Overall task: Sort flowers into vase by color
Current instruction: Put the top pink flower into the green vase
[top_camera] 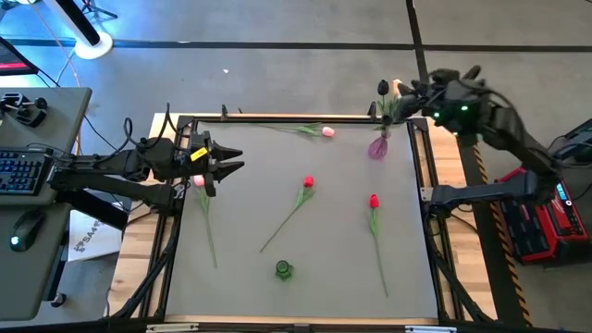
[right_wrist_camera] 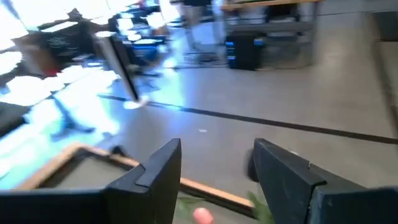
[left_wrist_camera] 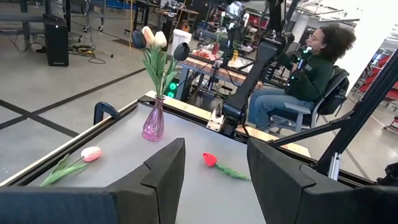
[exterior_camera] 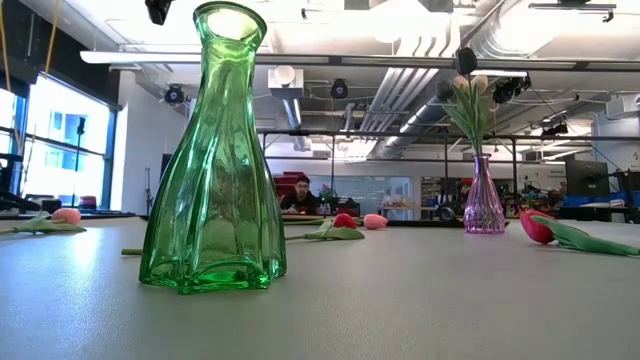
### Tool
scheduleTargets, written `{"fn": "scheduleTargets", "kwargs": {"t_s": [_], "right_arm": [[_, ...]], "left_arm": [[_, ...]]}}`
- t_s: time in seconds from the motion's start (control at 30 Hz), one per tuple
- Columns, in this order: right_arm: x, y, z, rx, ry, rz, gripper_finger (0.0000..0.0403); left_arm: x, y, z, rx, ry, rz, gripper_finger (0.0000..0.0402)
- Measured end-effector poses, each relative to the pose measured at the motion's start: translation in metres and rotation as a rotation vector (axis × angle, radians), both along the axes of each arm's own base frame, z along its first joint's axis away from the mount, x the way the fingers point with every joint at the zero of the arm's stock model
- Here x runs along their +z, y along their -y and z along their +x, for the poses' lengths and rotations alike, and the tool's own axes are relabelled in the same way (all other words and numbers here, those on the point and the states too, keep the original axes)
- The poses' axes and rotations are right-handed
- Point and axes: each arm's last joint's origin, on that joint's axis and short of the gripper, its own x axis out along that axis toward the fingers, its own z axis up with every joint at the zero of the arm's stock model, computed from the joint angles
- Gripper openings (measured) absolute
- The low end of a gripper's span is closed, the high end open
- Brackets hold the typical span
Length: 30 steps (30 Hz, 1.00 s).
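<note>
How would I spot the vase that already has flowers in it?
Look at the grey table and go to its far right corner, where the right gripper hovers. There stands a small pink glass vase with several tulips upright in it. The only other vase, the green one, stands empty at the near edge.

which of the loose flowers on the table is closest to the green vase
The red tulip lying mid-table: its stem runs diagonally down toward the green vase, ending just up-left of it. The other red tulip lies farther right, and both pink ones lie near the table's edges.
</note>
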Motion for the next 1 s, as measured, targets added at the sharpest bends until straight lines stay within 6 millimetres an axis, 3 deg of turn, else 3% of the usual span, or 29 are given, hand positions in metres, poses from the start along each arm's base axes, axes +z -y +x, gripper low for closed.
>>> {"fn": "scheduleTargets", "kwargs": {"t_s": [0.23,0.4,0.77,1.0], "right_arm": [[0.008,-0.015,0.015,0.356,0.036,0.009,0.0188],[0.004,-0.029,0.034,0.475,0.103,0.015,0.0175],[-0.024,-0.065,0.104,0.638,0.013,0.069,0.0131],[-0.031,-0.098,0.146,0.764,0.106,0.029,0.0122]], "left_arm": [[0.000,0.000,0.000,0.000,0.000,0.000,0.0163],[0.000,0.000,0.000,0.000,0.000,0.000,0.0163],[0.000,0.000,0.000,-0.001,0.000,0.000,0.0163],[0.000,0.000,0.000,0.000,0.000,0.000,0.0163]]}}
